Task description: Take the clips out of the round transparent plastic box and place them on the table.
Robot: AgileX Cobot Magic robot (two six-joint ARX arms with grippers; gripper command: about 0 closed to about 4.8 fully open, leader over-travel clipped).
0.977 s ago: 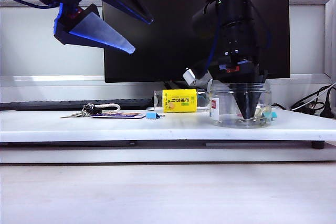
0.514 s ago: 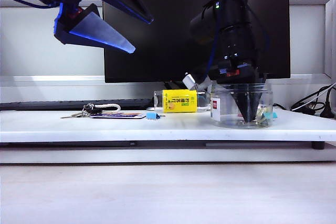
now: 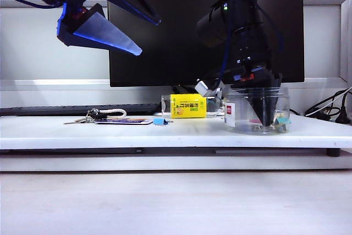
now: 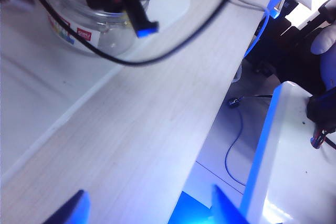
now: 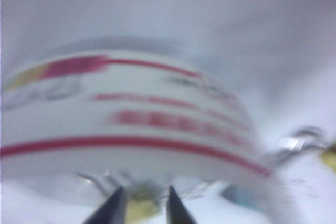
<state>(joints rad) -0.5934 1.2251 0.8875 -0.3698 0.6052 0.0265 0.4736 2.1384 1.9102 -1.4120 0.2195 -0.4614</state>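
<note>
A: Exterior view — where is the round transparent plastic box (image 3: 256, 110)?

B: On the right part of the white desk (image 3: 110, 130), right of the yellow-labelled container (image 3: 187, 105). The right gripper (image 3: 264, 118) reaches down inside the box, its dark tip near the floor of it. Small clips (image 3: 278, 126) lie on the box floor beside that tip, too small to count.

A: And the left gripper (image 3: 115, 23)?

B: High above the desk, well left of the box, jaws spread wide, holding nothing. Below it, keys (image 3: 91, 116) and a small blue clip (image 3: 159, 121) lie on the desk left of the yellow-labelled container.

A: Left wrist view?

B: The box (image 4: 94, 30) shows far off with the right arm's dark body over it. Only the 2 tips of the left gripper (image 4: 147, 211) show, set far apart, with bare desk (image 4: 31, 98) and a pale wooden surface (image 4: 152, 129) between them and the box.

A: Right wrist view?

B: Blurred. The right gripper (image 5: 142, 207) has its 2 dark jaws a little apart, a yellow clip (image 5: 137, 208) in the gap between them; whether they pinch it, I cannot tell. The box's red-striped label (image 5: 126, 124) curves just beyond.
</note>
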